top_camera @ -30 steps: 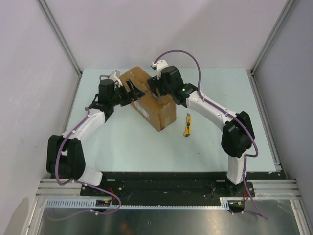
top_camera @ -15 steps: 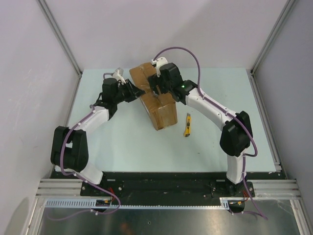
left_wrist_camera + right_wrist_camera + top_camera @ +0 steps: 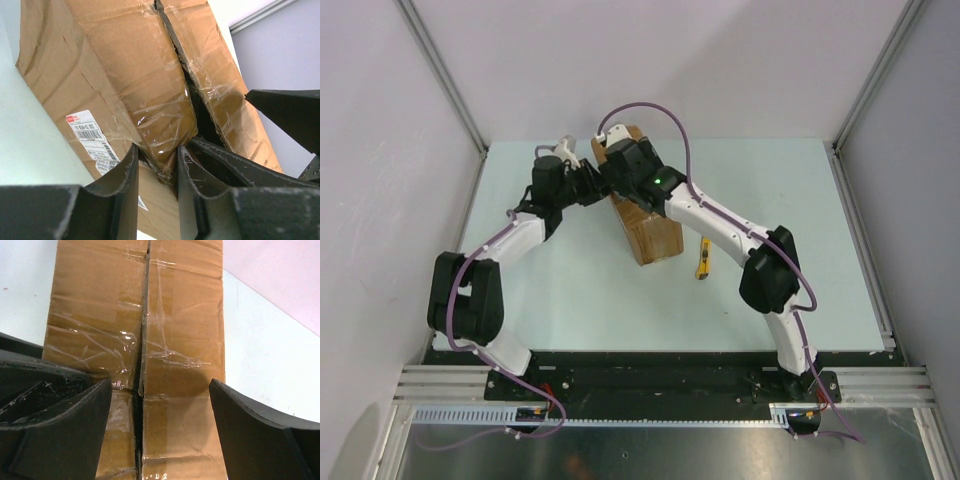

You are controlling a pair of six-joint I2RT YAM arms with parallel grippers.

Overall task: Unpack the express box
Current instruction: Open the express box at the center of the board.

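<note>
- The express box [image 3: 650,235] sits at the far middle of the table [image 3: 790,220], its taped seam [image 3: 142,365] split open.
- The right gripper [image 3: 160,390] hovers over the box top, jaws spread wide, holding nothing.
- The left gripper [image 3: 157,155] pinches one flap [image 3: 150,100] at the seam, jaws partly closed.
- The step in hand is opening the flaps; next, that flap probably needs peeling outward.
- A yellow knife [image 3: 702,258] lies near the box.

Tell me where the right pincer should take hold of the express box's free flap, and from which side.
Grip the free flap of the express box by its cut edge along the slit seam, probably from the seam side, one finger in the gap. That edge is thin and parted. The left pincer pinches the opposite flap likewise. The right pincer hangs open above.
</note>
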